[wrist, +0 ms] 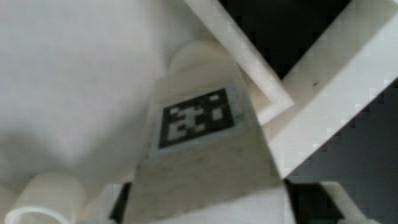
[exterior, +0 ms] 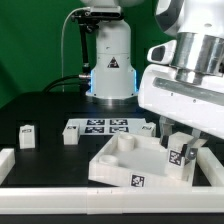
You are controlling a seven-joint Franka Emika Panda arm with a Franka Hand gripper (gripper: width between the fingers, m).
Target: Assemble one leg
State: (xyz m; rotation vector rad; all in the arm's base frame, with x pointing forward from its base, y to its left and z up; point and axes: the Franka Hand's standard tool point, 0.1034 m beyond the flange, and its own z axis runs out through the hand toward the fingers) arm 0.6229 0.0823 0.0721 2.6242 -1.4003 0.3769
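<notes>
My gripper (exterior: 177, 146) is opening around a leg (exterior: 178, 157), a small white block with a black-and-white tag on its face. It is letting go of the leg at the corner of the large white tray-like part (exterior: 118, 163) on the exterior view's right. In the wrist view the leg (wrist: 199, 120) fills the middle, between my gripper (wrist: 214, 203)'s dark fingers (wrist: 313, 200). Its far end lies against a round white post (wrist: 196, 55) inside the tray-like part (wrist: 71, 90). I cannot tell whether the leg is seated.
Two loose legs (exterior: 27, 135) (exterior: 71, 133) stand on the black table at the exterior view's left, and a third (exterior: 148, 128) stands behind the tray. The marker board (exterior: 100, 126) lies at mid-back. White rails (exterior: 60, 204) border the front and left. The robot base (exterior: 110, 60) is behind.
</notes>
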